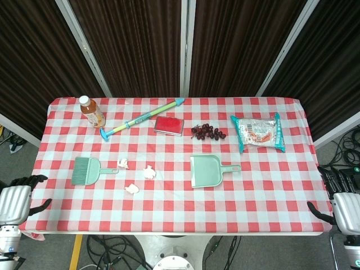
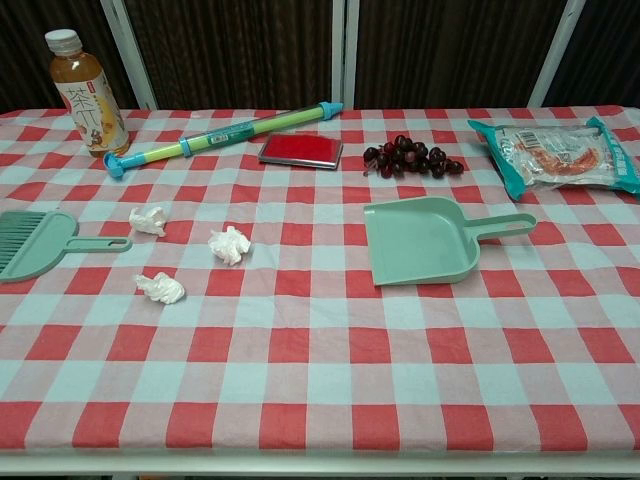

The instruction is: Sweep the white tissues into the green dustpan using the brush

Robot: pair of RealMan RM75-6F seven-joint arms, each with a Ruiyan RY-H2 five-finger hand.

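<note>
Both hands, the left hand (image 1: 19, 194) and right hand (image 1: 343, 197), hang spread and holding nothing off the worktop's (image 1: 169, 214) near corners, while the brush (image 1: 85, 170) lies left, handle pointing right toward three tissues (image 1: 148, 172) and the dustpan (image 1: 207, 170), whose handle also points right.

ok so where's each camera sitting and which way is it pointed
Head view: high above the near edge, looking steeply down at the whole table; the left hand and right hand show at the bottom corners.
Chest view: low at the near edge, looking across the tabletop toward the curtains; none of the robot's body shows.
Shared: brush, three tissues, dustpan, bottle, grapes.
</note>
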